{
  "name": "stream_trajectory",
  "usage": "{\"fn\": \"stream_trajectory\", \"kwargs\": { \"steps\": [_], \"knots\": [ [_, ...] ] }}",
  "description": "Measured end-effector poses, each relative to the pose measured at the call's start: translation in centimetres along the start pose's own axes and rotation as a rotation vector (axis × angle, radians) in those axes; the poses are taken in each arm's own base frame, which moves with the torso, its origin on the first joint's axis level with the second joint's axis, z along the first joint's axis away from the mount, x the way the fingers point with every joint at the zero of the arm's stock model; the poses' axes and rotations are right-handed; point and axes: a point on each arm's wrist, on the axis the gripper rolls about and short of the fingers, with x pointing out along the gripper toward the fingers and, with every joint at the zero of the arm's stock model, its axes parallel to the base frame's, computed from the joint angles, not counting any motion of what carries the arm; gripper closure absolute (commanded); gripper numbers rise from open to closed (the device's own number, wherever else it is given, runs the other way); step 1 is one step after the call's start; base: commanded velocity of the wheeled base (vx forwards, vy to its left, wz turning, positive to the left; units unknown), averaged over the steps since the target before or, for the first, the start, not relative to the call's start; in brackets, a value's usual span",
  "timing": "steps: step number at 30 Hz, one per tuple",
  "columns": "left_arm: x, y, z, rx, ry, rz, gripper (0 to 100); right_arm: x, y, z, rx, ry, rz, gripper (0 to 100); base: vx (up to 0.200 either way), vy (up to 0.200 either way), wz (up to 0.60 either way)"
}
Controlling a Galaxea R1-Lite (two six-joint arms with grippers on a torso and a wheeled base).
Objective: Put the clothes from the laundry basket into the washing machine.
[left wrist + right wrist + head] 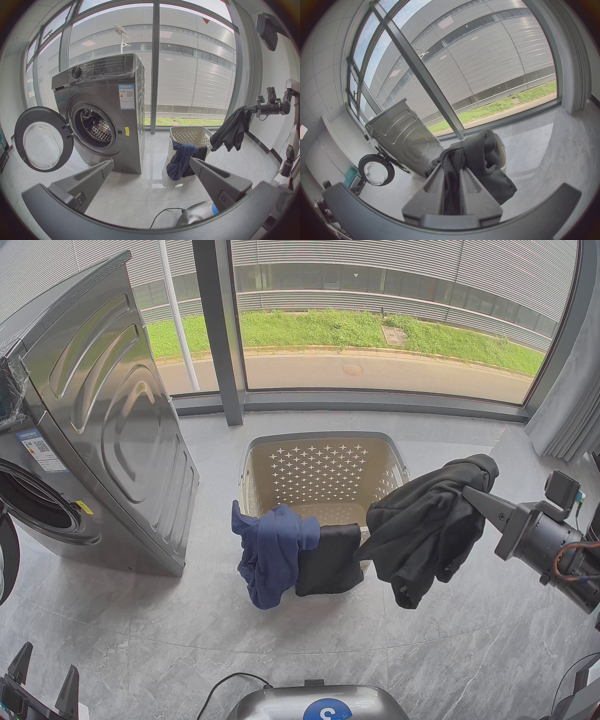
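Over on the far left sits the grey metal front-loading washing machine, on the pale grey stone-look floor by the big window. Its round glass-centred door is swung wide open, and the left wrist view looks straight into the shiny perforated drum. Down at the near left, in front of the machine, the left gripper hangs with its 2 dark fingers spread apart. It's released with nothing between them, and it's well apart from the clothes.

Middle of the scene: the cream plastic laundry basket with star-shaped holes stands on the floor in front of the window, to the right of the machine. 2 pieces are draped over its near rim, side by side and touching. On the left is a crumpled blue garment hanging down the outside, and right beside it is a flat black cloth.

Further right, a 3rd piece, a dark charcoal mesh-textured garment, dangles in the air by the basket's right wall, overlapping its corner in the head view. The right gripper is clenched on it: in the right wrist view the fingers are squeezed together with a fold of the fabric pinched between them. At the far right edge, a grey pleated curtain hangs by the window.
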Motion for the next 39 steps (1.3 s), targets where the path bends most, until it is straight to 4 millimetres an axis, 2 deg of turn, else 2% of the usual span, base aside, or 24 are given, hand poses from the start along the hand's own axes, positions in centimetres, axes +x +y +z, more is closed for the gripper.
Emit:
{"fn": "stream_trajectory", "kwargs": {
  "steps": [8, 11, 17, 39],
  "knots": [
    [0.0, 0.0, 0.0, 0.003, 0.0, 0.0, 0, -1.7, -0.5, -0.4, -0.055, 0.006, -0.01, 100, -0.2, 0.0, 0.0],
    [0.0, 0.0, 0.0, 0.002, 0.0, 0.0, 0, -1.7, -0.4, -0.4, -0.054, 0.005, -0.008, 100, -0.2, 0.0, 0.0],
    [0.0, 0.0, 0.0, 0.002, 0.0, 0.0, 0, -1.4, -0.4, -0.7, -0.055, 0.017, -0.002, 100, 0.0, 0.0, 0.0],
    [0.0, 0.0, 0.0, 0.008, 0.0, -0.002, 0, -0.9, -0.7, -1.7, -0.058, 0.063, -0.013, 100, 0.0, 0.2, 0.0]
  ]
}}
